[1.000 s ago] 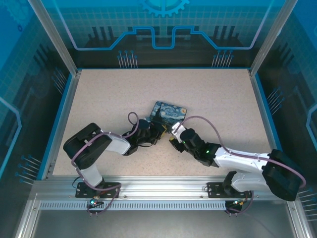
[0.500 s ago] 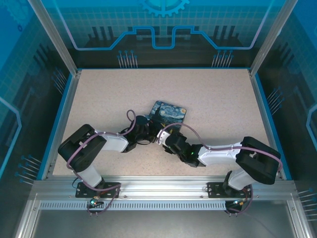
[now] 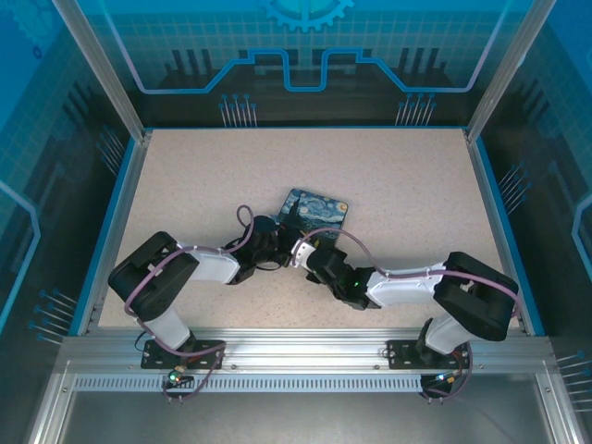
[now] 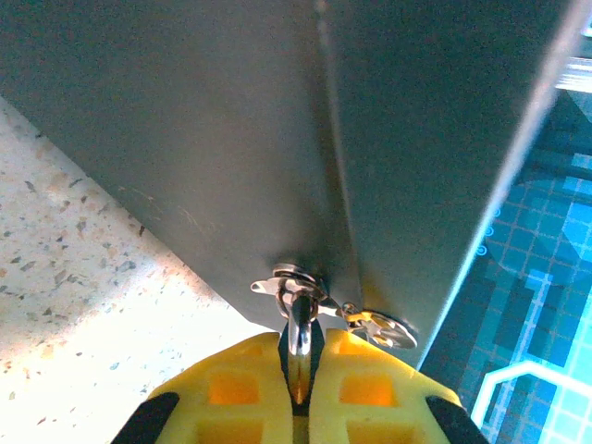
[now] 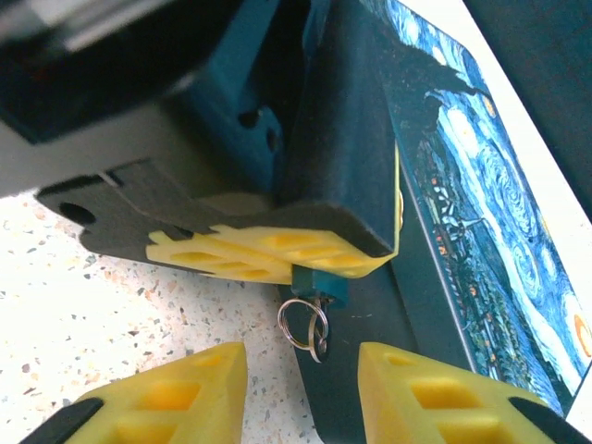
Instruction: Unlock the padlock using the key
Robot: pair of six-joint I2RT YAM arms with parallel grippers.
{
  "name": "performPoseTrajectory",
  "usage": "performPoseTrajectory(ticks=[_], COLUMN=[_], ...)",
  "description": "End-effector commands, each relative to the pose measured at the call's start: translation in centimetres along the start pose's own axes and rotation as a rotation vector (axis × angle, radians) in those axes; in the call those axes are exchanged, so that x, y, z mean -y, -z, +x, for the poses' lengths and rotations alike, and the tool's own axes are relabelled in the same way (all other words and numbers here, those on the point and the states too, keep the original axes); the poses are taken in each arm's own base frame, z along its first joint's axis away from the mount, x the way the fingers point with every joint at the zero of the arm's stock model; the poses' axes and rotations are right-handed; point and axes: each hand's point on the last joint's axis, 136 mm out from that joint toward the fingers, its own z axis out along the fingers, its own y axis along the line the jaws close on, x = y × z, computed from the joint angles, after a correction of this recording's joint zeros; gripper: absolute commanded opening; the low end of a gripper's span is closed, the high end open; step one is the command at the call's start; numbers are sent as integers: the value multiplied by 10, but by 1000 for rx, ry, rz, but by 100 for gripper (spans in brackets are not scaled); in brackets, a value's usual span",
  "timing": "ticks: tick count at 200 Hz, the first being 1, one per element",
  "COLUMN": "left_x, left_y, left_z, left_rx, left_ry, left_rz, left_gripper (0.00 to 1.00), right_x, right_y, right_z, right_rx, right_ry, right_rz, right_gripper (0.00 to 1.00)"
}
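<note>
The painted box (image 5: 481,203) sits closed, contents hidden. The left end effector (image 4: 298,361) clamps the padlock (image 5: 315,283) at the box's front. The right end effector (image 5: 302,375) has its jaws apart either side of the dangling metal rings (image 5: 306,326).

The worktop (image 3: 185,185) looks like matt, finely speckled stone composite. The box (image 3: 314,207) has a glossy lid printed with swirling paint. In the left wrist view its side wall is smooth, dull grey with faint scuffs. The padlock (image 5: 316,282) has a bluish, matt-coated body. Its thin shackle (image 4: 296,298) is bright polished metal, as are the wire rings (image 5: 305,326) below the body. The left end effector (image 4: 298,361) and right end effector (image 5: 303,384) have yellow, matt moulded-plastic fingers with ribbed cut-outs, backed by black plastic. The frame rail (image 3: 305,347) is brushed aluminium.
</note>
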Motion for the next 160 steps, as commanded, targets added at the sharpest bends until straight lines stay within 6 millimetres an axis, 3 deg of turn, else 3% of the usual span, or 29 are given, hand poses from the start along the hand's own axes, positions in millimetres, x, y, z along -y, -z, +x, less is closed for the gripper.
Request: performPoseTrajectory(ticks=[1,71,160], left_x=[29,29,27], left_y=[4,6,3], left_z=[3,3,3], left_rx=[-23,-21,-28], left_ry=[-37,-37,-42], left_rz=[71,71,58], left_gripper=[0,0,0], right_x=[10,18,14], right_y=[-5,-13,-15], right_z=[-7,-11,-21], right_rx=[16,38,67], right_ry=[-50,-90,-115], right_rz=[39,38,-17], right_gripper=[35,27,0])
